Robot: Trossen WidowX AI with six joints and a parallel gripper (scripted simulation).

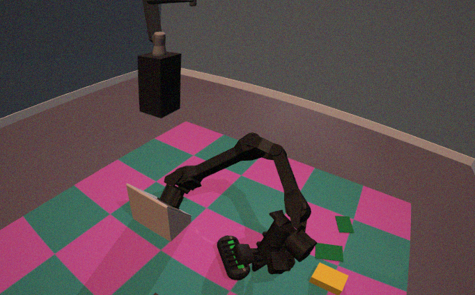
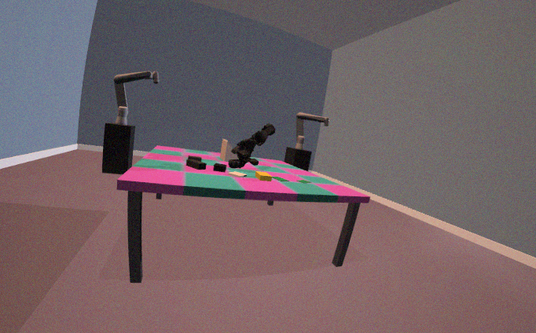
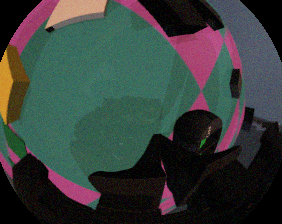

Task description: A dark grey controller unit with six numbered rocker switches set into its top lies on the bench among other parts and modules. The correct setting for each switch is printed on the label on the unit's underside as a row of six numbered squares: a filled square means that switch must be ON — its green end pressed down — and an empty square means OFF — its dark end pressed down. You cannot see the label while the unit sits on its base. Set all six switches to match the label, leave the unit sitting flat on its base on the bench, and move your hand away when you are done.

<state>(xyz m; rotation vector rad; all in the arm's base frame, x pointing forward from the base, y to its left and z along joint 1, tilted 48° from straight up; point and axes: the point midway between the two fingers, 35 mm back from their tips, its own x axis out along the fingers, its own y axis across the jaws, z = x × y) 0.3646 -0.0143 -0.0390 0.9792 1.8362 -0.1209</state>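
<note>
The desk (image 1: 133, 234) (image 2: 212, 184) (image 3: 92, 65) is checked pink and teal. Beside the black gripper (image 1: 248, 252) (image 3: 156, 137), the dark unit (image 1: 237, 273) (image 3: 192, 125) shows green on its switches. Beyond the gripper's other side, the block (image 1: 329, 276) (image 2: 263, 176) (image 3: 14, 85) is yellow-orange.

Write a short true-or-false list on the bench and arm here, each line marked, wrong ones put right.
The controller unit lies with its switch side hidden underneath. False: its switches face up in the top view.
The bench top is checkered pink and green. True.
The gripper's jaws are shut, with nothing between them. True.
The yellow block sits on the controller unit. False: it rests on the bench, apart from it.
</note>
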